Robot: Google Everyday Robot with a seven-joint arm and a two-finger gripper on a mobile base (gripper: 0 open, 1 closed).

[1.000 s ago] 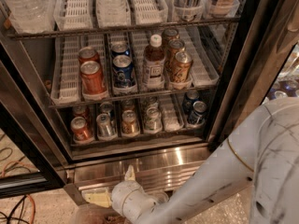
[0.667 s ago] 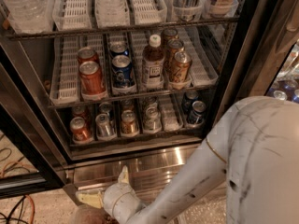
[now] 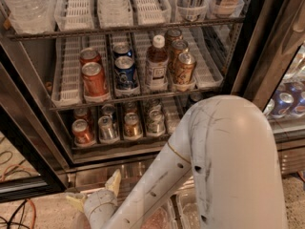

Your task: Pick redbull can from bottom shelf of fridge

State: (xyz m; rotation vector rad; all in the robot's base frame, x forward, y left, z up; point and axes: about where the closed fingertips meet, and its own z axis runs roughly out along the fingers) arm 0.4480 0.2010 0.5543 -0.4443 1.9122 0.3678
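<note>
Camera view places the tool (image 3: 95, 193) low at the left, in front of the steel base of the fridge (image 3: 95, 171) and below the racks. Its two pale fingers (image 3: 114, 182) stand spread and hold nothing. We judge the step in hand to be the approach.

The redbull can (image 3: 107, 128) stands upright at the front of the bottom shelf (image 3: 119, 145), second lane from the left. It sits between an orange-red can (image 3: 82, 131) and a gold can (image 3: 132, 125), both just beside it.

We recommend raising the tool to can height, aligning it with that lane, and entering straight so the fingers straddle the can body. A skewed entry could topple the neighbours. The arm (image 3: 224, 166) hides the shelf's right end.
</note>
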